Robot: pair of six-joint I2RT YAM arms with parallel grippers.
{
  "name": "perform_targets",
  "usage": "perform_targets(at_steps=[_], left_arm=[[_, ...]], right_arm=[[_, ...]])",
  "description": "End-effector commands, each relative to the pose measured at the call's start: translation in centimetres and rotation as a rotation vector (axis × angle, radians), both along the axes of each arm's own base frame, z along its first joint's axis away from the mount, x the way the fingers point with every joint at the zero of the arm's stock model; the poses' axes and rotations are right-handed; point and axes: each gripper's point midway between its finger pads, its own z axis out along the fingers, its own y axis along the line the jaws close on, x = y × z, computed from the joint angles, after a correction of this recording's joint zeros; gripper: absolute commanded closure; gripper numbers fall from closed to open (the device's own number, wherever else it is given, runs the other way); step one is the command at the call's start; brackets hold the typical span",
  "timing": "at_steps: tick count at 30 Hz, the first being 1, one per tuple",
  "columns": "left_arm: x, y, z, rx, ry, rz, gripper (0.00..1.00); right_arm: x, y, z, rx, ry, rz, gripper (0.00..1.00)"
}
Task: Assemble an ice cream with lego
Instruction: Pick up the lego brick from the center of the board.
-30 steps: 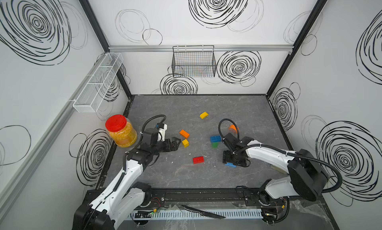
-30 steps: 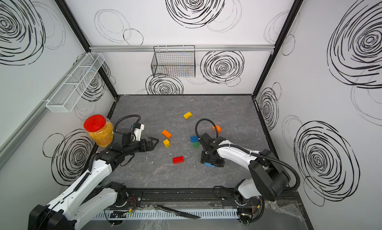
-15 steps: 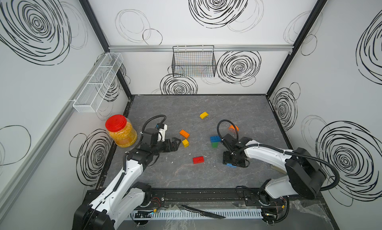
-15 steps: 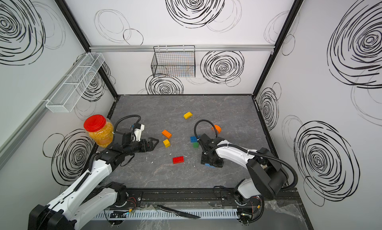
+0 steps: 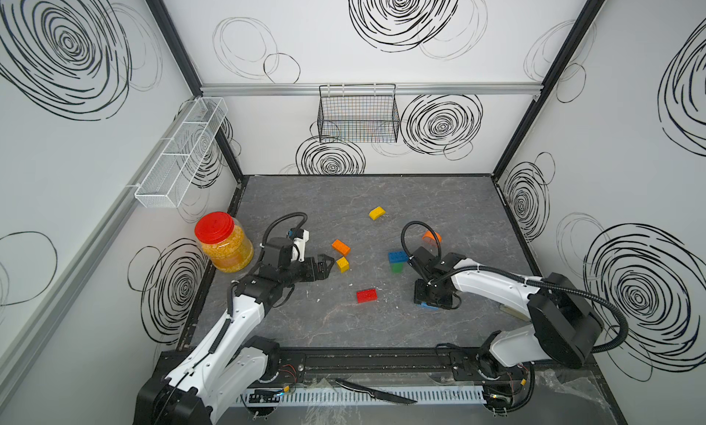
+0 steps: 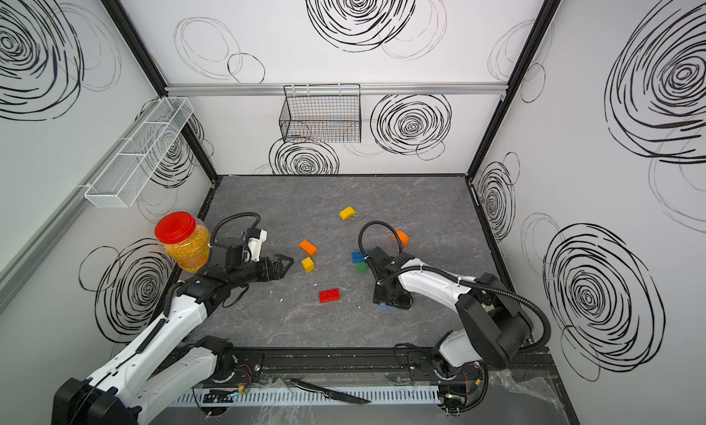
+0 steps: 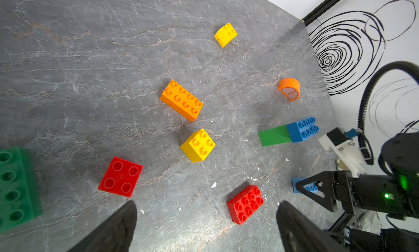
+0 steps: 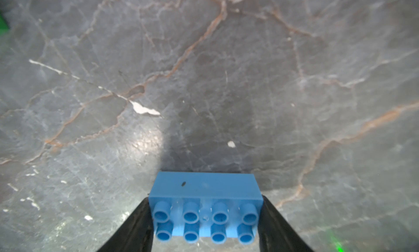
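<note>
The blue brick [image 8: 204, 189] seems light, stiff and smooth; the right fingers [image 8: 133, 228] grip its short ends, a good place, and the left fingers [image 7: 113, 230] stand wide open, empty.

**A:** Left gripper [image 5: 329, 265] first: the cube brick [image 5: 342, 264] sits just off its fingertips, with the long brick [image 5: 340, 247] right beyond that.

**B:** And at the right gripper [image 5: 433, 302], a studded brick [image 8: 205, 194] lies on the table [image 5: 344, 197] between its fingers. The low brick [image 5: 366, 295] lies between the two grippers.

**A:** Behind the right gripper stands the two-brick stack [image 5: 397, 259], then the half-round piece [image 5: 433, 236]. The curved-top brick [image 5: 377, 213] lies well beyond both.
</note>
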Motion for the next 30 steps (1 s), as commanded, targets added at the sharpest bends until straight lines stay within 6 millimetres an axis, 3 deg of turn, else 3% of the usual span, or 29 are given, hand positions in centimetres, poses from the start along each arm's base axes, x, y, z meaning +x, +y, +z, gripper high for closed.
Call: perform_targets(at_steps=[1, 12, 18, 23, 30], left_arm=[[0.2, -0.2, 0.7, -0.005, -0.034, -0.001, 0.01], [0.3, -0.5, 0.2, -0.013, -0.013, -0.017, 0.01], [0.3, -0.5, 0.2, -0.014, -0.012, -0.015, 0.01], [0.1, -0.7, 0.0, -0.012, -0.006, -0.021, 0.01], [0.1, -0.7, -0.1, -0.005, -0.002, -0.024, 0.01]], right_arm=[[0.4, 0.2, 3.1, 0.006, -0.032, 0.012, 0.47], [3.0, 2.3, 10.2, 0.030, -0.068, 0.127, 0.48], [6.3, 4.5, 12.5, 0.030, -0.076, 0.238, 0.48], [8.8, 6.3, 13.4, 0.031, -0.069, 0.309, 0.48], [11.1, 7.7, 12.9, 0.025, -0.032, 0.352, 0.48]])
